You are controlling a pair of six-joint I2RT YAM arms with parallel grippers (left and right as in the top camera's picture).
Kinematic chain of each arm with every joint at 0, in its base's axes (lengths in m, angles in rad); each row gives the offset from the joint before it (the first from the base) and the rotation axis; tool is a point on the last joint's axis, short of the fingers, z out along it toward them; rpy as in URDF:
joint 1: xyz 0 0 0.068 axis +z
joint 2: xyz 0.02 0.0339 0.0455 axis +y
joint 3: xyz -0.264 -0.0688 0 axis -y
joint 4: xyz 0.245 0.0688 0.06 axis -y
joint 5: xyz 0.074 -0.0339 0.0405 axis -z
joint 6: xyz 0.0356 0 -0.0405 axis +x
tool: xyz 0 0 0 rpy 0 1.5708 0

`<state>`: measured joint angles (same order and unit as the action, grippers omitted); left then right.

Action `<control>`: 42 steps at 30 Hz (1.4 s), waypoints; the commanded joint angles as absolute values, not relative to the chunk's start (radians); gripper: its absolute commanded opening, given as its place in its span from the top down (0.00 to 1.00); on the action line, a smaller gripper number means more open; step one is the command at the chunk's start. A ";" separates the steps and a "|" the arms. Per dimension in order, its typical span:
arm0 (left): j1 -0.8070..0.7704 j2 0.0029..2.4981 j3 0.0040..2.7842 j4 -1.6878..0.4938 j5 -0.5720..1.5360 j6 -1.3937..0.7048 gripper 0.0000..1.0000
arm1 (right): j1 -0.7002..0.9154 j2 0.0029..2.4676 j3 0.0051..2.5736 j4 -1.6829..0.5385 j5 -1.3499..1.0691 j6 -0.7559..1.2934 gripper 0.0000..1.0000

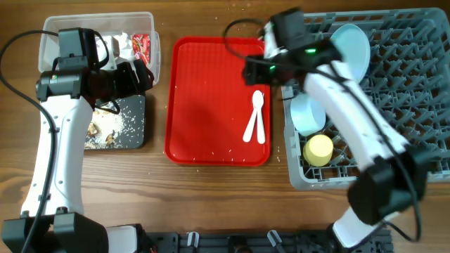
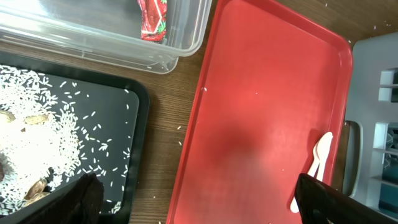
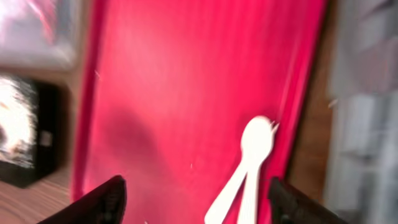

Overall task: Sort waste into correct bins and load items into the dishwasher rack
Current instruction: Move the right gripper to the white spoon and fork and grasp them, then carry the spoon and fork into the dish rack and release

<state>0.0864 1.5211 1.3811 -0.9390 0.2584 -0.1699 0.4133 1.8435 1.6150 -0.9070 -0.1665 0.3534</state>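
Reading this as the cutlery pick for the rack.

Seeing the right gripper [image 1: 256, 70] over the far right part of the flat red plastic tray [image 1: 204, 91] at mid-table: wide open, nothing held. Seeing the white plastic spoon [image 3: 256, 143] just below and ahead of it, flat on that tray beside the right rim, with the white plastic fork [image 1: 261, 130] alongside. Touching or overlapping, can't tell from the blurred wrist view.

Seeing the left gripper [image 1: 137, 74] toward the far left corner, over the seam between the clear plastic tub with rounded corners [image 1: 98, 17] and the shallow black tray [image 1: 133, 140]. Also spread wide and empty.

Calling the waste mostly sorted: crumpled shiny red wrapper [image 2: 152, 18] and crumpled white tissue [image 1: 123, 43] in the tub, loose white rice grains [image 2: 25, 149] and brownish food scraps [image 2: 38, 118] in the black tray. Noting a few stray grains on the red tray.

Along the right edge: large grey plastic dishwasher rack [image 1: 415, 84], loaded with pale blue round plate [image 1: 351, 49] on edge, pale blue bowl [image 1: 307, 114] and small yellow cup [image 1: 318, 150]. No sight of a green bowl.

For a clean pick:
- Take one piece at a time, spoon first.
- Turn the wrist to close across the handle, not along it.
- Aim mid-handle, away from the neighbouring piece and the tray rim.
- Touch fingertips down on the tray before closing. Thin plastic on a smooth surface, so expect skating.
- Lift slowly and check for a second piece riding along.
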 commanded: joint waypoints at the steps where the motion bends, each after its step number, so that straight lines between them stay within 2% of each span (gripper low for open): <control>1: 0.089 1.518 1.395 -0.937 0.253 -0.165 0.00 | 0.469 1.949 1.612 -0.953 -0.047 0.459 0.32; 3: 0.089 1.518 1.395 -0.937 0.253 -0.165 0.00 | 0.480 2.003 1.612 -0.973 -0.044 0.501 0.40; 8: 0.089 1.518 1.395 -0.937 0.253 -0.165 0.00 | 0.480 2.105 1.611 -1.002 -0.012 0.540 0.46; 16: 0.089 1.518 1.395 -0.937 0.253 -0.165 0.00 | 0.480 2.133 1.611 -1.018 0.011 0.550 0.53; 24: 0.089 1.519 1.395 -0.937 0.253 -0.165 0.00 | 0.467 2.161 1.611 -1.029 0.003 0.541 0.54; 28: 0.089 1.518 1.395 -0.937 0.253 -0.165 0.00 | 0.450 2.197 1.612 -1.020 -0.060 0.465 0.56; 34: 0.089 1.518 1.395 -0.937 0.253 -0.165 0.00 | 0.408 2.234 1.612 -1.027 -0.168 0.347 0.68; 36: 0.089 1.518 1.395 -0.937 0.253 -0.165 0.00 | 0.409 2.239 1.612 -1.034 -0.167 0.317 0.75; 38: 0.089 1.518 1.395 -0.937 0.253 -0.165 0.00 | 0.409 2.239 1.613 -1.035 -0.167 0.318 0.91; 39: 0.089 1.518 1.395 -0.937 0.253 -0.165 0.00 | 0.409 2.239 1.617 -1.038 -0.167 0.318 0.96; 42: 0.089 1.518 1.395 -0.937 0.253 -0.165 0.00 | 0.410 2.239 1.637 -1.057 -0.167 0.317 0.96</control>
<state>0.0864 1.5211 1.3811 -0.9390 0.2584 -0.1699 0.4049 2.1941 1.6180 -1.0428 -0.1562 0.3370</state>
